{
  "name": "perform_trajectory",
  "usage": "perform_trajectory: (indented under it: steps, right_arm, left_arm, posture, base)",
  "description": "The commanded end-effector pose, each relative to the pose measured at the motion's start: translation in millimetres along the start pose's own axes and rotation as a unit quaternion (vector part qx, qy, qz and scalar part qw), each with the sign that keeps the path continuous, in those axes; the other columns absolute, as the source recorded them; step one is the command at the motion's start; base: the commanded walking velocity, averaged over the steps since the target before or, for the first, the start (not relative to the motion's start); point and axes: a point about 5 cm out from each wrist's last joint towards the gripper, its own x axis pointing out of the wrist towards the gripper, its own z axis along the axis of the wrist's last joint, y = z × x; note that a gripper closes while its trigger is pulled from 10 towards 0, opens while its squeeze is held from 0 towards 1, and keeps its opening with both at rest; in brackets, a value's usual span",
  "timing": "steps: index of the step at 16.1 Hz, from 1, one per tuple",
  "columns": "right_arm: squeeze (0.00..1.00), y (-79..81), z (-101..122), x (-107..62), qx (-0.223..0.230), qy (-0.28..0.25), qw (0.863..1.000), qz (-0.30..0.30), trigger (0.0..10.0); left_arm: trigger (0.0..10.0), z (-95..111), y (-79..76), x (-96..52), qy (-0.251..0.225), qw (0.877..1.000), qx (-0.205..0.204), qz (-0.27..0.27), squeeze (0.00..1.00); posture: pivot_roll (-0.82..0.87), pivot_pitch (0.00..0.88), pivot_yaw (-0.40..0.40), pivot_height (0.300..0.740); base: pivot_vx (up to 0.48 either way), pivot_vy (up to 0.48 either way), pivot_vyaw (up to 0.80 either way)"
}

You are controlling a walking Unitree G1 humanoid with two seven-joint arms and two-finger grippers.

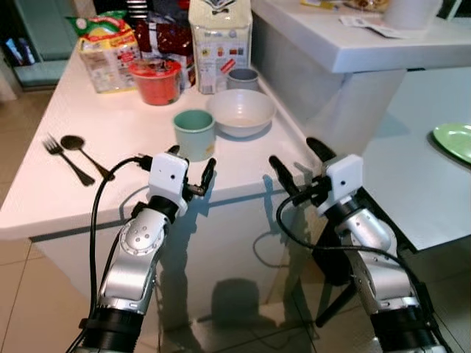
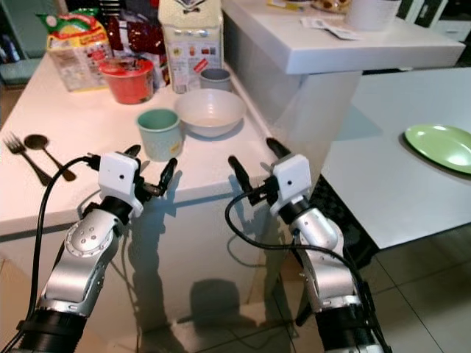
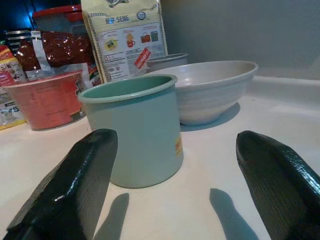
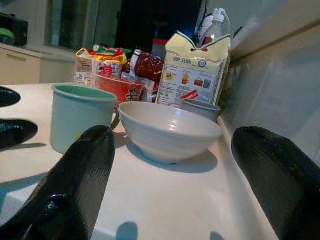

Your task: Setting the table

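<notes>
White counter [image 1: 44, 198], mint cup [image 1: 194, 134], white bowl [image 1: 241, 112], fork [image 1: 68, 159], spoon [image 1: 87, 155], red tub [image 1: 156, 80]

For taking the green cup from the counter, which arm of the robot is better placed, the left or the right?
Probably the left. The left gripper is open and sits just in front of the green cup, aimed straight at it. The right gripper, also open, faces the white bowl instead.

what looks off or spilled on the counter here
Nothing stands out. The mint cup, white bowl and red tub stand upright, the fork and spoon lie side by side, and nothing has spilled.
</notes>
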Motion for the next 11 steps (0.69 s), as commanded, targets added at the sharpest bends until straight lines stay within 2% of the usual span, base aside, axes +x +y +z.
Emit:
perform_trajectory:
  steps: [1,3,7,11]
  right_arm:
    - [0.0,-3.9,5.5,3.4,-0.005,-0.004,1.0,0.008,10.0]
    - [0.0,-12.2,-2.8,11.5,-0.025,0.026,0.999,0.022,10.0]
    - [0.0,-29.0,-16.5,24.4,-0.042,0.065,0.997,0.01,10.0]
    - [0.0,-24.2,-25.4,48.4,-0.04,0.08,0.996,0.022,10.0]
  left_arm:
    - [10.0,-1.3,-0.7,0.6,0.004,1.0,0.008,0.001,0.0]
    - [10.0,0.0,-1.0,0.9,0.001,1.0,0.012,0.003,0.0]
    - [10.0,5.6,-2.1,1.0,-0.008,1.0,0.024,-0.001,0.0]
    - [10.0,7.2,-0.7,-2.4,-0.008,1.0,0.029,0.001,0.0]
  posture:
    - [0.1,0.0,-0.012,0.74]
    - [0.11,0.0,-0.02,0.74]
    - [0.13,0.0,-0.032,0.74]
    - [0.17,0.0,-0.043,0.74]
  base:
    - [0.0,0.0,0.0]
    - [0.0,0.0,0.0]
    - [0.0,0.0,0.0]
    - [0.0,0.0,0.0]
